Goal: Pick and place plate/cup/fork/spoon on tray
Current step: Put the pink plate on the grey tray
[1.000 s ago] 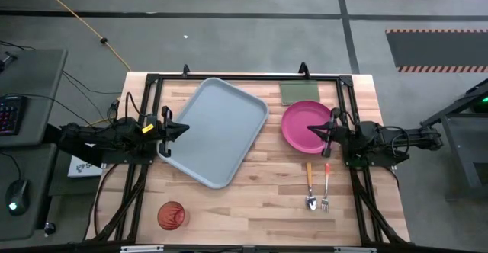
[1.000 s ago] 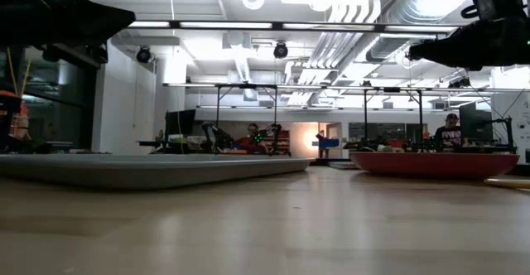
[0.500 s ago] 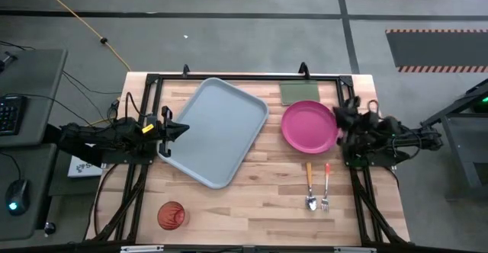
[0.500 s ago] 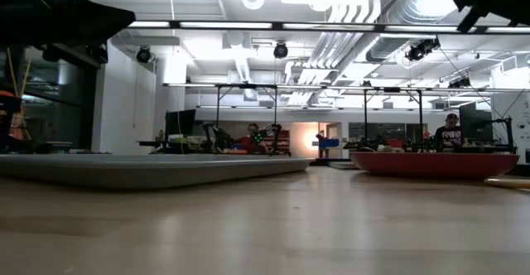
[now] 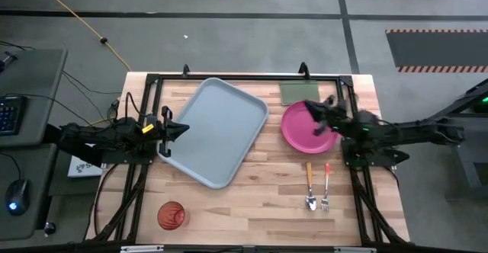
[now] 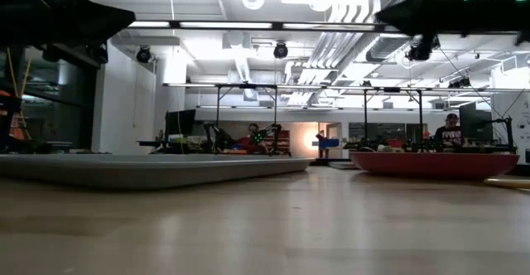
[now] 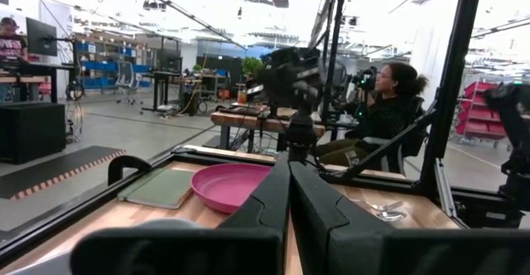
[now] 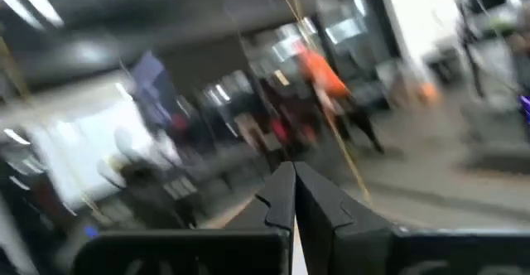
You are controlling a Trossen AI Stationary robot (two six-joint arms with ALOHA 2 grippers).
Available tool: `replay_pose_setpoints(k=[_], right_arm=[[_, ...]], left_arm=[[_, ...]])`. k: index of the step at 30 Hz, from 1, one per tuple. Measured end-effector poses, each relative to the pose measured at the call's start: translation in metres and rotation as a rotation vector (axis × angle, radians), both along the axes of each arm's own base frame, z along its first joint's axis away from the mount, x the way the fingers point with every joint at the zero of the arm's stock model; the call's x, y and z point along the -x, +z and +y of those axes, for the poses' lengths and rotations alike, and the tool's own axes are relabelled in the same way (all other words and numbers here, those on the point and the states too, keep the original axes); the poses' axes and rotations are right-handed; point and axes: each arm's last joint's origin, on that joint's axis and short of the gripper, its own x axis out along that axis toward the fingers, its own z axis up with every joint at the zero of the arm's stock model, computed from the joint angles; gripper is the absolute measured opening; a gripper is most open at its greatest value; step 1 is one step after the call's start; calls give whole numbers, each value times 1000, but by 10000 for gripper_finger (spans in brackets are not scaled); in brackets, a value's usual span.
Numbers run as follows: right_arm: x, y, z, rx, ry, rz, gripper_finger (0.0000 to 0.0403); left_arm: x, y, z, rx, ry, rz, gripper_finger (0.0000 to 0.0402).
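The grey-blue tray [image 5: 217,131] lies flat at the table's left middle. The magenta plate [image 5: 296,132] lies flat to its right and also shows in the low view [image 6: 435,164]. The spoon [image 5: 310,189] and the fork [image 5: 325,189] lie side by side near the plate. The orange-red cup [image 5: 171,216] stands at the near left. My right gripper [image 5: 309,107] is shut and empty, raised above the plate's far part. My left gripper [image 5: 183,128] is shut and empty, above the tray's left rim.
A flat green pad [image 5: 296,93] lies at the far edge, behind the plate. A black frame [image 5: 244,76] runs around the table's sides. Bare wood lies between the tray and the cutlery [image 5: 267,184]. A person sits beyond the table [image 7: 389,101].
My right gripper has left the plate's right rim, drawn back and risen. It has then swung toward the table's left and far edge, out over the plate. The plate has stayed where it was.
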Motion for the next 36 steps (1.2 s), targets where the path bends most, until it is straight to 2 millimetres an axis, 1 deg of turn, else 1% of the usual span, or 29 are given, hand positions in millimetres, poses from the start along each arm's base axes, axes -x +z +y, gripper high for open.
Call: replay_pose_setpoints(k=[4, 8, 10, 13, 16, 19, 23, 29, 33, 36], right_arm=[[-39, 3, -6, -54, -6, 234, 17], [-66, 6, -7, -153, -5, 560, 66], [-73, 8, -5, -227, 6, 719, 98], [-82, 8, 2, -360, 54, 898, 146], [-89, 0, 11, -466, 66, 1029, 183], [-95, -17, 19, -527, 29, 1105, 205], [-104, -42, 26, -592, -20, 1171, 213], [-114, -76, 25, -633, -94, 1287, 207], [-117, -93, 26, -633, -116, 1349, 199], [-118, -98, 26, -633, -133, 1363, 180]], left_arm=[[0, 0, 0, 0, 0, 0, 3], [0, 0, 0, 0, 0, 0, 3], [0, 0, 0, 0, 0, 0, 3], [0, 0, 0, 0, 0, 0, 3], [0, 0, 0, 1, 0, 0, 3], [0, 0, 0, 0, 0, 0, 3], [0, 0, 0, 0, 0, 0, 3], [0, 0, 0, 1, 0, 0, 3], [0, 0, 0, 1, 0, 0, 3], [0, 0, 0, 0, 0, 0, 3]])
